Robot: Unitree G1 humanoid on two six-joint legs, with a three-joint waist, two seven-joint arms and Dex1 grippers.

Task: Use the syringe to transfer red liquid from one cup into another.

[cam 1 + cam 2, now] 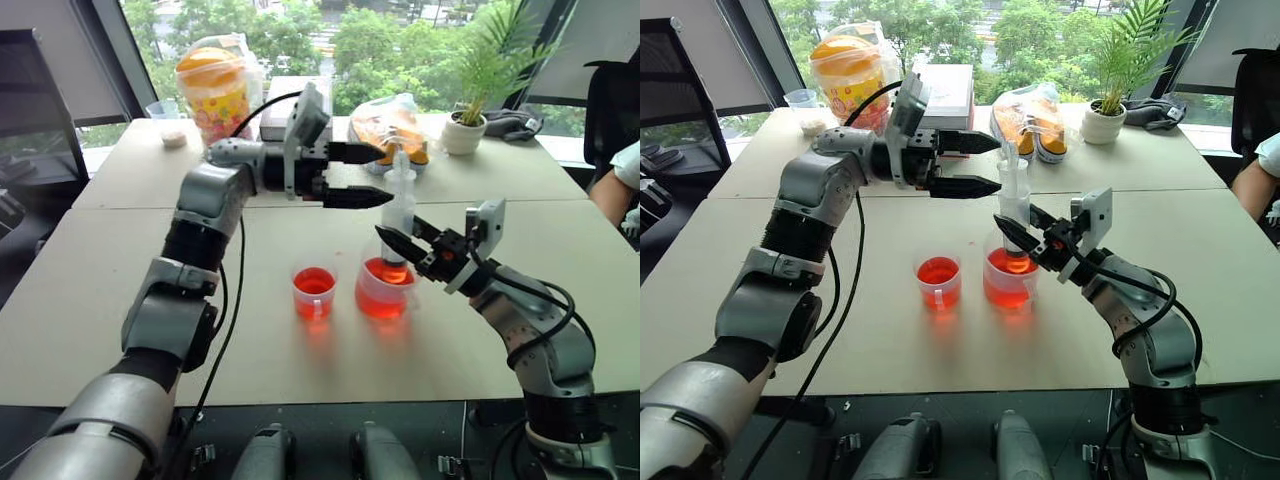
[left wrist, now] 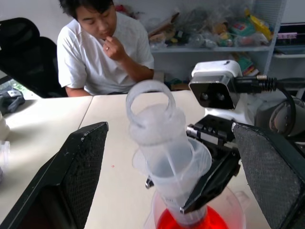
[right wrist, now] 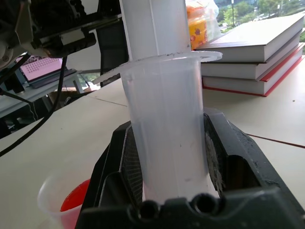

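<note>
Progress: the draw step looks done. The syringe (image 1: 399, 205) stands upright with its tip down in the larger cup (image 1: 384, 288), which holds red liquid (image 1: 383, 298). The smaller cup (image 1: 314, 292) stands just beside it on the desk (image 1: 300, 360) and also shows red liquid. Whether any of that came by syringe cannot be told. Left to do, by my reckoning: lift the syringe out, carry it across, discharge.

Right gripper (image 1: 392, 240): jaws clamped on the syringe barrel, low down.

Left gripper (image 1: 372, 175): jaws wide apart, one above and one below, level with the plunger top and not touching it.

Syringe: large, clear plastic barrel, whitish plunger with a ring at the top, flange midway. The barrel above the clamp looks empty of red.
</note>
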